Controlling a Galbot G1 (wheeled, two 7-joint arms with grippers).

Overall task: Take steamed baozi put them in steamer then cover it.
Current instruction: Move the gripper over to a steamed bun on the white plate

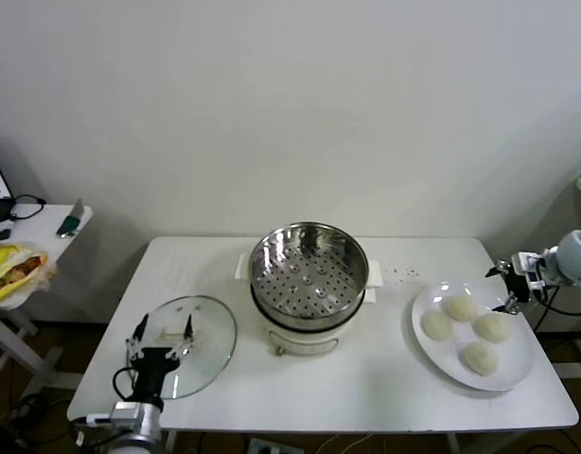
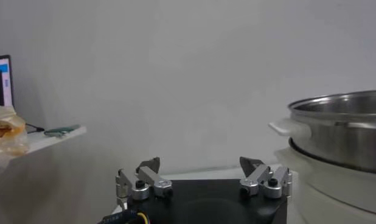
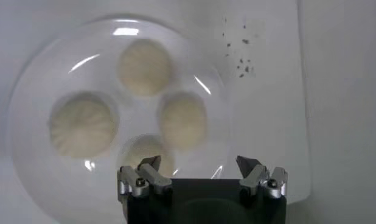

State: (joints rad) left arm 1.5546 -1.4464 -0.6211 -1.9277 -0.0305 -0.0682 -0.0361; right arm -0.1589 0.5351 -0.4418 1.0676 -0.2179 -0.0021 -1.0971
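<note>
Several cream-white steamed baozi [image 1: 458,307] [image 3: 183,120] lie on a white plate [image 1: 518,374] [image 3: 30,79] at the table's right. The shiny steamer [image 1: 308,274] [image 2: 340,131] stands empty on its white cooker base at the table's middle. Left of it the glass cover [image 1: 201,359] lies flat on the table. My right gripper [image 1: 506,287] [image 3: 199,161] hovers open at the plate's far right edge, above the baozi and touching none. Over the cover, my left gripper [image 1: 164,331] [image 2: 200,163] is open and holds nothing.
A small white side table [image 1: 44,232] stands off to the left with a yellow food bag [image 1: 11,268] and a phone on it. Dark specks [image 1: 402,272] mark the tabletop between steamer and plate. The plate sits close to the table's right edge.
</note>
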